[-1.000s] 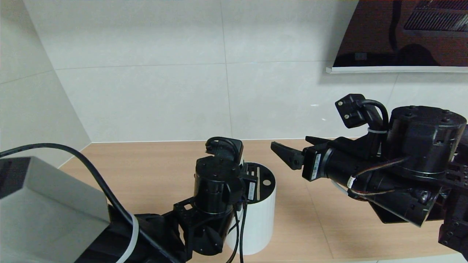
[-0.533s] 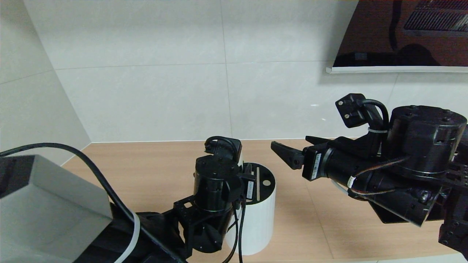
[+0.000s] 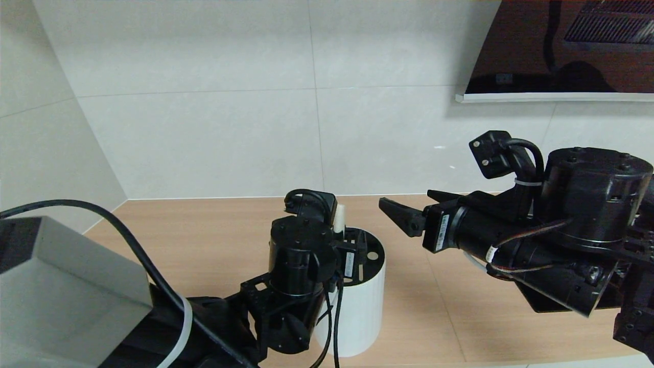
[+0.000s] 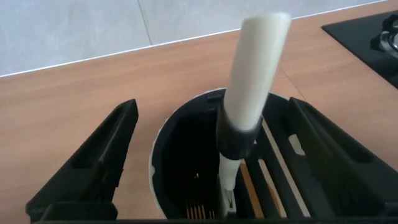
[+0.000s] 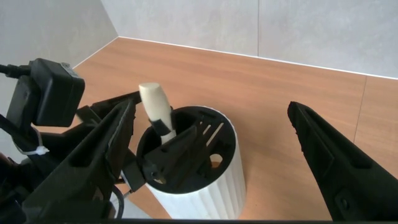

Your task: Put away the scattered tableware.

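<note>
A white cylindrical utensil holder (image 3: 360, 306) with a black slotted insert stands on the wooden counter (image 3: 204, 240). A utensil with a cream handle (image 4: 256, 68) and a black collar stands upright in it, tip down; the slots beside it are empty. My left gripper (image 4: 212, 112) hovers over the holder's mouth, open, one finger on each side of the handle and touching neither it nor the rim. From the right wrist view the handle (image 5: 155, 106) rises above the holder (image 5: 205, 180). My right gripper (image 3: 406, 199) hangs open and holds nothing, above and to the right of the holder.
A black cooktop (image 4: 367, 31) lies on the counter to the right of the holder. A dark range hood (image 3: 562, 46) hangs on the tiled wall at the upper right. Bare counter stretches left of and behind the holder.
My left wrist has drawn slightly back and left, and the cream handle now shows beside it above the holder. The right arm has kept still.
</note>
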